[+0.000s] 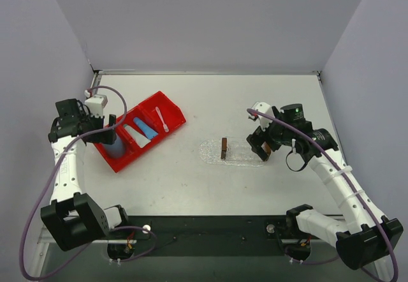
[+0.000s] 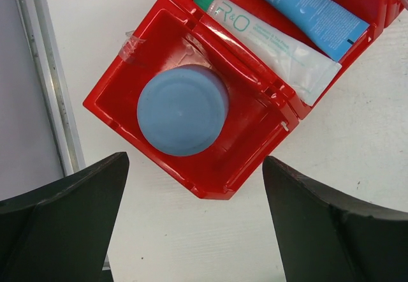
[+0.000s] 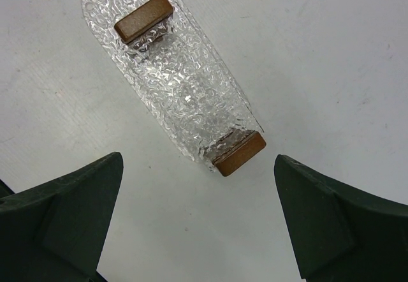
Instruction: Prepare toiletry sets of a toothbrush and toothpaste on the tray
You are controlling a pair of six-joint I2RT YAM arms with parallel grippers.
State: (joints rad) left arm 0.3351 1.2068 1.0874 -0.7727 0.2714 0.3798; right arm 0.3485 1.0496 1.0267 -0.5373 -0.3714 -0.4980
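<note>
The toothbrush (image 1: 162, 118) lies flat in the far-right compartment of the red bin (image 2: 255, 135). Its long axis follows the compartment, running roughly away from the arm bases and a little slanted. In the middle compartment beside it lie the two toothpastes, the blue tube (image 2: 306, 7) and the whitish tube (image 2: 274, 43) with a green cap, side by side and parallel. The near-left compartment holds the blue cup (image 2: 183, 110).

The left gripper (image 2: 194, 164) hangs right above this cup, jaws spread wide and grasping nothing. From this gripper the tubes are one compartment over, toward the right and the far side, and the toothbrush is one compartment more in the same direction. The left arm is clearly the nearer one to all three. I judge the next pick belongs to it, and I would close the jaws across the thin width of the item, not along its length.

The tray (image 3: 191, 84), clear and bubbly with a brown block (image 3: 143, 18) at each short end, sits on the table (image 1: 191, 186) well apart to the right of the bin, with nothing in it. The right gripper (image 3: 197, 161) hovers over its right end, jaws released and empty.
</note>
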